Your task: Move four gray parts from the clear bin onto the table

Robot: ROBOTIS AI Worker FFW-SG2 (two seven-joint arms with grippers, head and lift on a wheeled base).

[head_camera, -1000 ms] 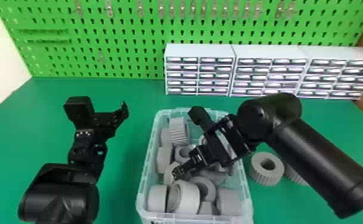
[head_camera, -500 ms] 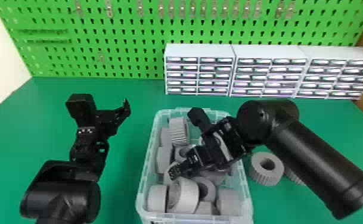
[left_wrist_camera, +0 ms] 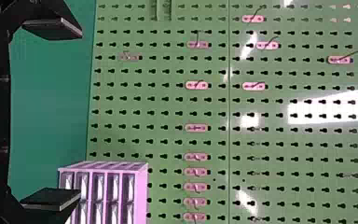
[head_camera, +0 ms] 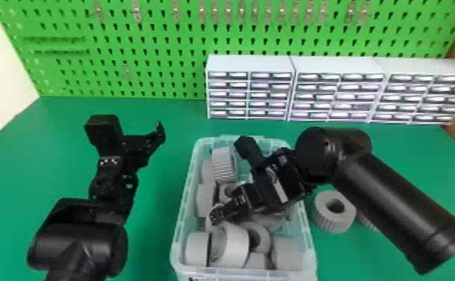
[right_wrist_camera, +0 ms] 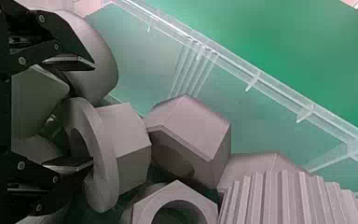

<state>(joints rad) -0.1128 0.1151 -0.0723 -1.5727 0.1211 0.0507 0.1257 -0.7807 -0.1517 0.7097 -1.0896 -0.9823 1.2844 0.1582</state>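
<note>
The right gripper (head_camera: 219,216) was low at the frame's centre, fingers spread among gray parts (head_camera: 235,243) in the clear bin (head_camera: 185,201); contact I couldn't tell. The left gripper (head_camera: 157,134), left of centre, gaped too. The right fingertips had shifted slightly left since the earliest frame.

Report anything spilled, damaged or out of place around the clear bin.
Nothing stands out. The gray parts lie jumbled at various angles inside the clear bin, which looks normal for loose pieces. The ribbed gray ring on the table beside it sits flat, in keeping with the task.
</note>
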